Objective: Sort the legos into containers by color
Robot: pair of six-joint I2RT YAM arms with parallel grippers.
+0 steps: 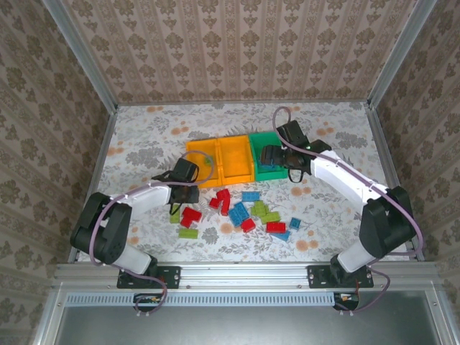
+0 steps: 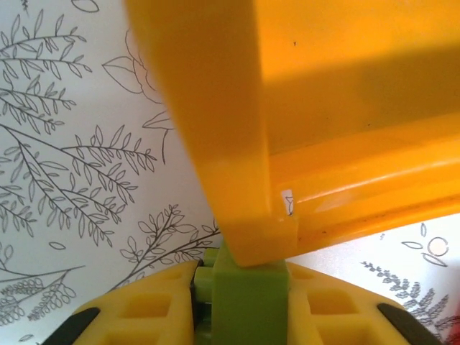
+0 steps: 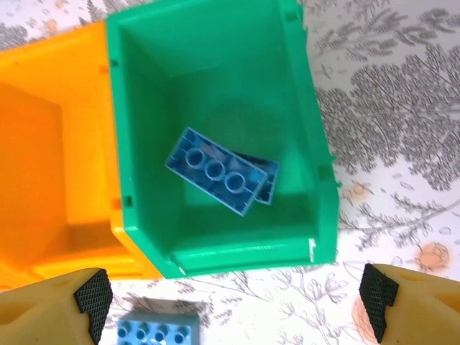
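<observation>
Legos [image 1: 248, 212]: small studded bricks in red, blue and lime. Most lie loose on the floral table [image 1: 144, 136], in a scatter near the green bin [image 1: 259, 144] on its arm-base side, and spreading left of it.

Inside the green bin [image 3: 215, 65] lies a blue brick [image 3: 215, 171], tilted, hollow underside up with three round sockets. A second blue edge pokes out beneath it; I cannot tell whether that is a separate piece. Another blue brick [image 3: 158, 334] sits on the table just outside the bin's near wall, cut off by the frame edge.

Two orange-yellow bins stand in a row left of the green one: the inner bin [image 1: 237, 154] touches it and the outer bin [image 1: 205, 154] comes next.

Right gripper [image 1: 277, 154] hangs over the green bin. Its fingers [image 3: 93, 295] are spread wide with nothing between them.

Left gripper [image 1: 185, 178] is well left of the green bin, at the front of the outer orange bin. In the wrist view its yellow fingers [image 2: 144, 316] are clamped on a lime brick [image 2: 244, 295], pressed up against a corner of the orange bin [image 2: 237, 144]. Most of the brick is hidden below the frame, and its studs show along its left side.
</observation>
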